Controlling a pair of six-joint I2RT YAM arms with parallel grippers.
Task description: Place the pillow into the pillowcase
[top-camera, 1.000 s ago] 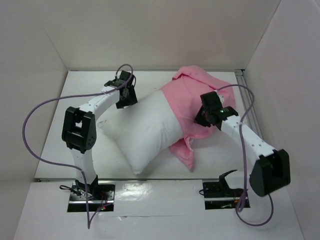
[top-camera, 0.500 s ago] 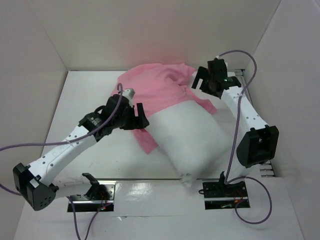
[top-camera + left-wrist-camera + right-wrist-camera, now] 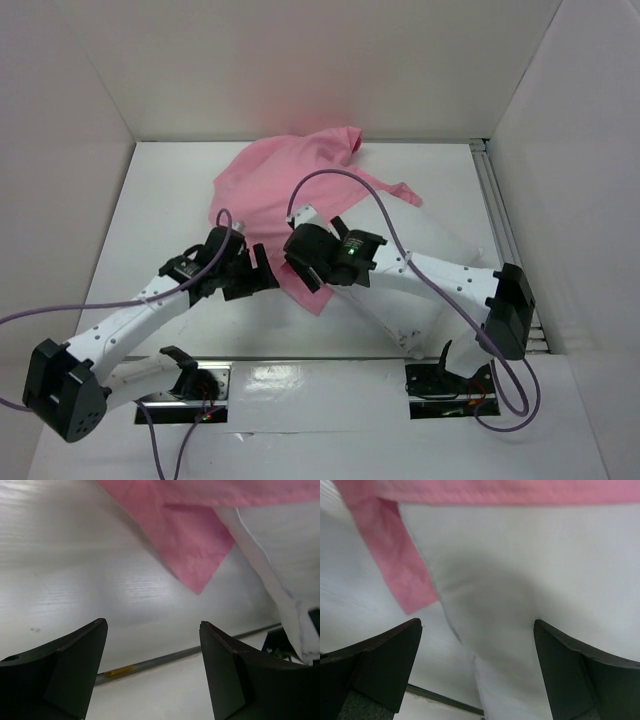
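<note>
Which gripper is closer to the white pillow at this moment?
Right. The right gripper is just over the pillow, open jaws facing it. The left gripper, also open, is beside it over the table, facing a corner of the pillowcase.

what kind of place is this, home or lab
Probably a lab test cell: bare white walls box in a table, and two robot arms bolted at its near edge reach over a pillow and pink pillowcase.

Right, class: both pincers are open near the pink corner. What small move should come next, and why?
Probably ease the left pincer forward and close on the pillowcase corner: it pokes out loose just ahead of the open jaws, and the pillow in front of the open right pincer is partly uncovered.
</note>
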